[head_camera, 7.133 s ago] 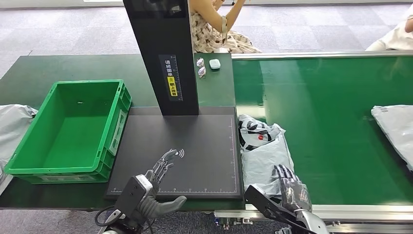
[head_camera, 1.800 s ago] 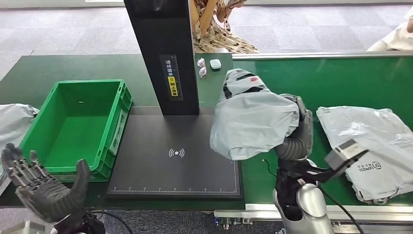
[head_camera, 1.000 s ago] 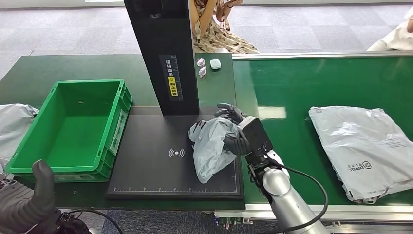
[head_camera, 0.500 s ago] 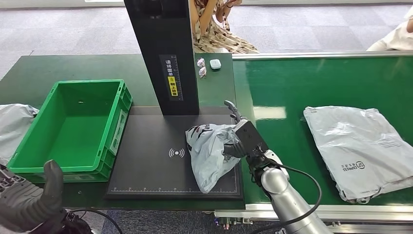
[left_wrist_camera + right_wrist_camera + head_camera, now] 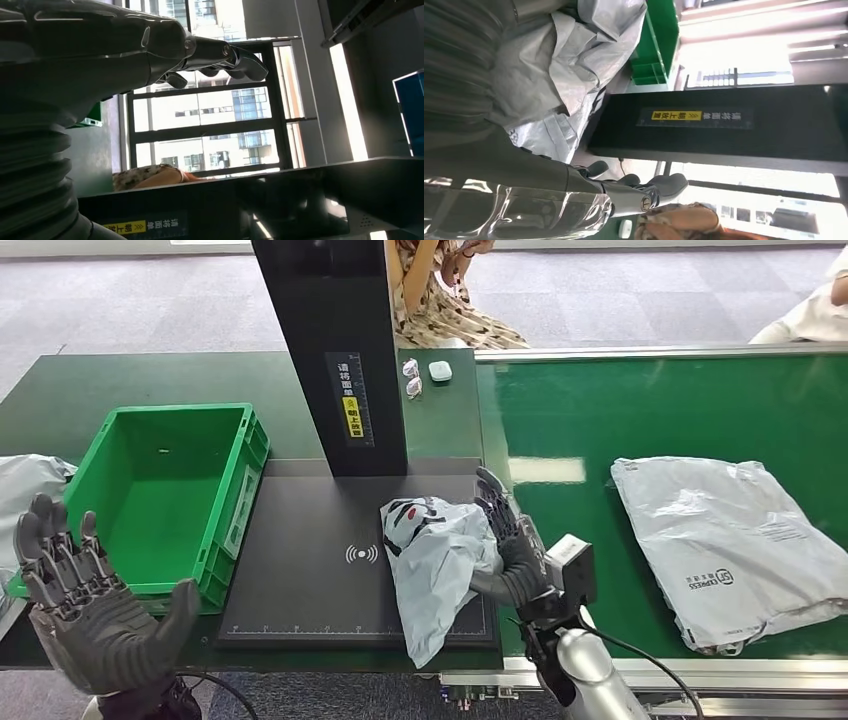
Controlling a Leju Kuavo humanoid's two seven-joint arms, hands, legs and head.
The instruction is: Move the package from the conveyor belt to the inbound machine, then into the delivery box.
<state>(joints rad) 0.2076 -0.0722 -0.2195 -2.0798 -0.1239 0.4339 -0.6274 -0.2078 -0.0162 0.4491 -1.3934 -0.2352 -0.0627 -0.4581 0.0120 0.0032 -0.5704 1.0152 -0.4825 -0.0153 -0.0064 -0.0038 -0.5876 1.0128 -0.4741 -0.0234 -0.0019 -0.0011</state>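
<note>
Raising my left hand (image 5: pixel 95 625) at the near left corner, I hold nothing, fingers spread. My right hand (image 5: pixel 512 545) lies flat, fingers loosened, against the grey package (image 5: pixel 435 558) on the inbound machine's black plate (image 5: pixel 320 580), near its right edge. Beyond sits the green delivery box (image 5: pixel 150 500).

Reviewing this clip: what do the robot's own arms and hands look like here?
Both hands are dark grey with many jointed fingers: the left hand and right hand. The right forearm is shiny silver, with a black cable looping beside it and a small grey box at the wrist. Wrist views show grey ribbed covers.
</note>
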